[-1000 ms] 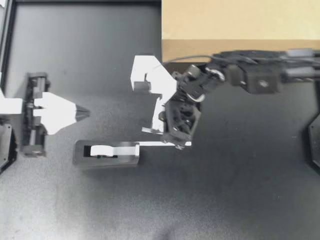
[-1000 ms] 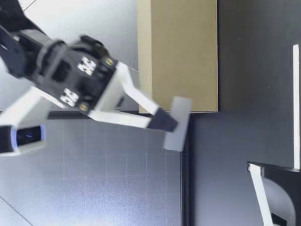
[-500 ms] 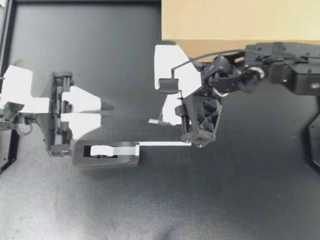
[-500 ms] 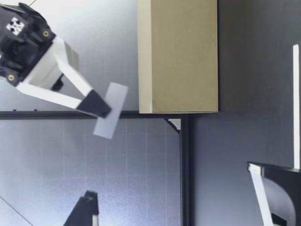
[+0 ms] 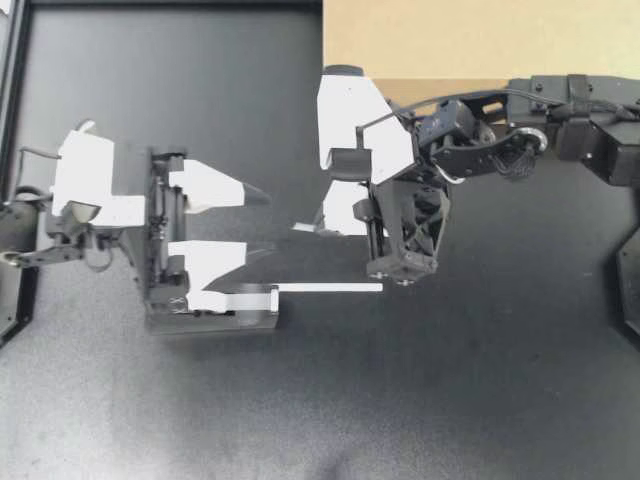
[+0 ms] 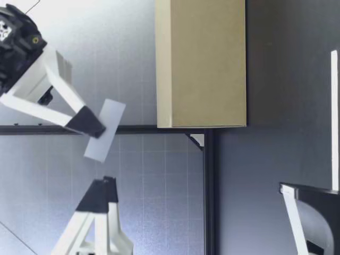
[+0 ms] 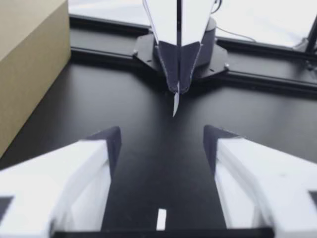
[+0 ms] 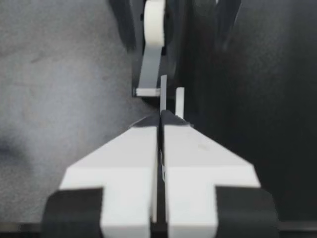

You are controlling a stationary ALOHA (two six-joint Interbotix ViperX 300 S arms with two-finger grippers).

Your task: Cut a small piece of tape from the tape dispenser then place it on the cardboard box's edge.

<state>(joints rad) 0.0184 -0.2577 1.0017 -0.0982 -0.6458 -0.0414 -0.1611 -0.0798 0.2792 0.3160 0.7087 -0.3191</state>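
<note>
The right claw (image 5: 300, 228) is pinched tight on the tape piece (image 6: 103, 130) (left claw (image 5: 262, 222) gapes wide, empty); best bring its loose end between the open left claw's fingers.

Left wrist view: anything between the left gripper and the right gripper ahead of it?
Yes: the loose end of the tape piece, with black table below. The open left gripper is empty; the shut right gripper pinches a small white tape piece.
</note>
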